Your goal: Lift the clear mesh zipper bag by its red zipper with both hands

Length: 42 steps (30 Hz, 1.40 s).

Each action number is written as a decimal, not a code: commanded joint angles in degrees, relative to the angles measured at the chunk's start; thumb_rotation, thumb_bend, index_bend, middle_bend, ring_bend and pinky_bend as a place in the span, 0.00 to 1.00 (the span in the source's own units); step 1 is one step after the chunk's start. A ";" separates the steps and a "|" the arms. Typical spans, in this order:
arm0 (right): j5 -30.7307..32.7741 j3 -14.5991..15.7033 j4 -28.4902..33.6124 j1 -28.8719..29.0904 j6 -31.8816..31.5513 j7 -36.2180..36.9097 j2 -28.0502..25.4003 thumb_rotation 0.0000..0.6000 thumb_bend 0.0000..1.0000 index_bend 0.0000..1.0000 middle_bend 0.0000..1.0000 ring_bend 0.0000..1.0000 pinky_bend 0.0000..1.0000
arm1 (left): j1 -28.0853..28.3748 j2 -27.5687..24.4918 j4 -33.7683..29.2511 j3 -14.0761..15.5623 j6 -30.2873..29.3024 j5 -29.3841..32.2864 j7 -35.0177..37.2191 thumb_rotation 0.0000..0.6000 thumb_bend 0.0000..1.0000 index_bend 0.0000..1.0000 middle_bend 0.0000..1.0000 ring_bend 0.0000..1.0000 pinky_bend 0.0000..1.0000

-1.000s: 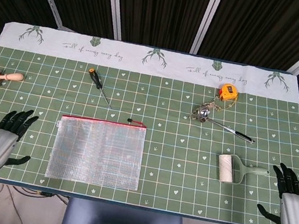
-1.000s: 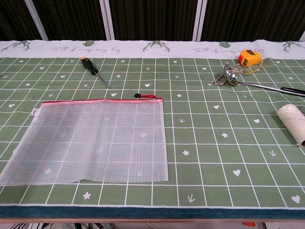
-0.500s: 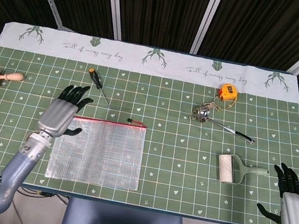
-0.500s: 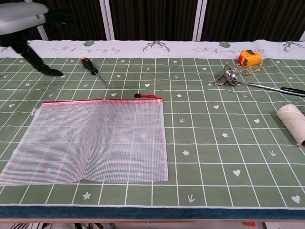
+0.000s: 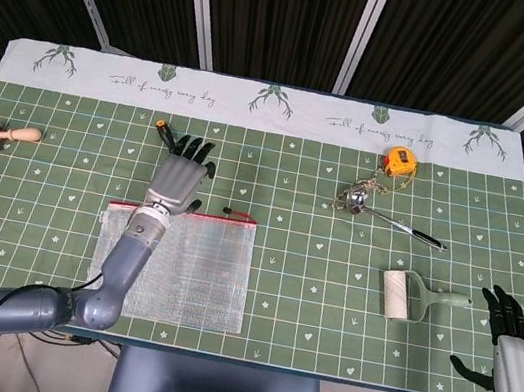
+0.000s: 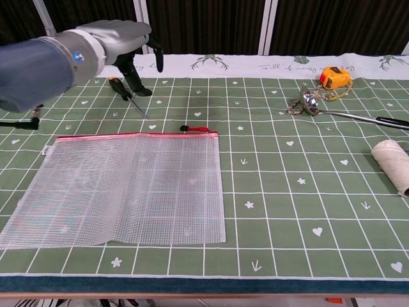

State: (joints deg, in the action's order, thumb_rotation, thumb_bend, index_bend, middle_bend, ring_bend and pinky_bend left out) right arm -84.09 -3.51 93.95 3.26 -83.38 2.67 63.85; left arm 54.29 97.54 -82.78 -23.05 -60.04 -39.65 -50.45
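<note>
Mesh zipper bag (image 6: pixel 128 188) is lying flat; the released left robot hand (image 5: pixel 179 179), hovering beyond the red zipper (image 6: pixel 131 134), is risking snagging the screwdriver (image 6: pixel 126 94).

A screwdriver (image 6: pixel 128 96), a tape measure (image 5: pixel 400 161), a metal strainer (image 5: pixel 392 219), a lint roller (image 5: pixel 411 294) and a wooden mallet (image 5: pixel 10 134) lie on the green-checked desk (image 5: pixel 305 295).

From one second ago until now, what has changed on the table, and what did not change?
The left hand moved from the table's near left edge forward and to the right; now it hovers open above the zipper edge of the bag, near the screwdriver. It holds nothing. The right hand stayed open at the near right edge. The bag and the tools did not move.
</note>
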 commanded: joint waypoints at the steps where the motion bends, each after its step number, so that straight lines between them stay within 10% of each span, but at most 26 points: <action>1: 0.18 0.01 0.17 -0.01 0.15 0.23 -0.08 1.00 0.13 0.00 0.00 0.00 0.19 | 3.61 3.90 4.72 -0.78 0.46 3.21 -1.61 1.00 0.23 0.42 0.10 0.00 0.00; 42: 2.18 -0.27 1.87 -0.03 1.76 2.58 -1.55 1.00 0.15 0.00 0.00 0.00 0.19 | 16.41 25.03 38.01 -1.24 9.03 10.93 -4.41 1.00 0.34 0.49 0.11 0.00 0.00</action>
State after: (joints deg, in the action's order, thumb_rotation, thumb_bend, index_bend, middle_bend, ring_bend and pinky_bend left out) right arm -81.91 -3.78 95.82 3.23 -81.61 5.26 62.30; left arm 70.58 122.41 -44.93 -24.19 -51.16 -28.67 -54.84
